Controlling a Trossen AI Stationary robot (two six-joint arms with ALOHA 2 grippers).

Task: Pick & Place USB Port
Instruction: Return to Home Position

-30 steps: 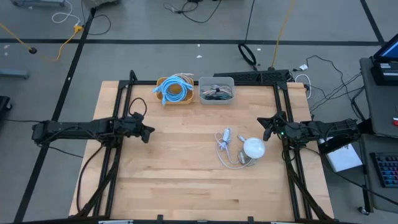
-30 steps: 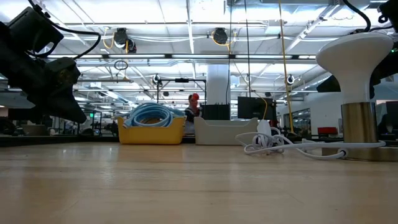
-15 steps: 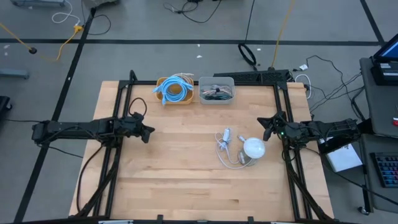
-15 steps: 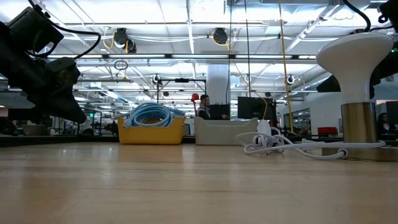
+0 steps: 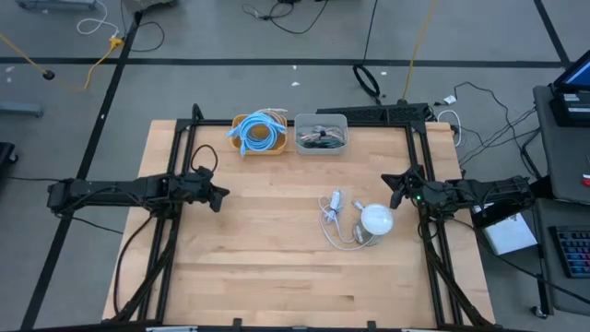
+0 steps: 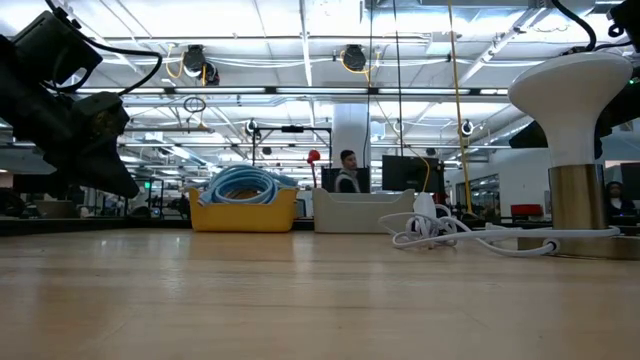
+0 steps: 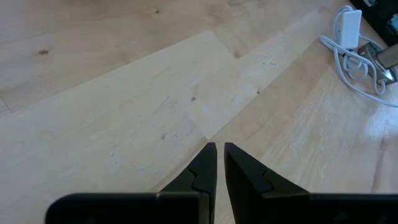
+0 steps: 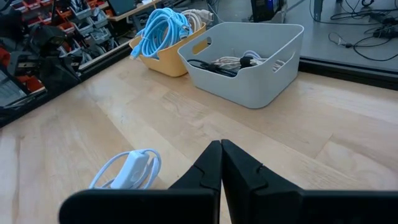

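Fingers (image 7: 204, 165) of the left gripper (image 5: 222, 197) are closed on nothing, with only a thin slit between their tips. We see them above bare boards of the light wooden worktop (image 5: 267, 254), over its left half. The right gripper (image 5: 396, 190) sits over the right edge of the worktop. Its own fingers (image 8: 211, 163) are pressed together too and hold nothing.

At the far edge of the worktop stand two containers, side by side and just about touching. The yellow plastic bin (image 6: 243, 217) is on the left and holds a coiled light-blue cable (image 5: 255, 132) that heaps above its rim. The gray plastic bin (image 8: 261, 81) is on the right and holds a tangle of dark and white cables (image 8: 227, 64).

On the open worktop, between the two grippers and nearer the right one, lies a small white adapter block (image 5: 334, 200). Its white cord (image 5: 330, 232) is looped loosely around it. Just beside the cord stands a white dome-topped object on a metal stem (image 5: 376, 219), close to the right gripper. From the low view, the cord runs up to the base of that stem.

Well beyond the worktop, a person (image 6: 347, 172) shows in the room behind the gray plastic bin.
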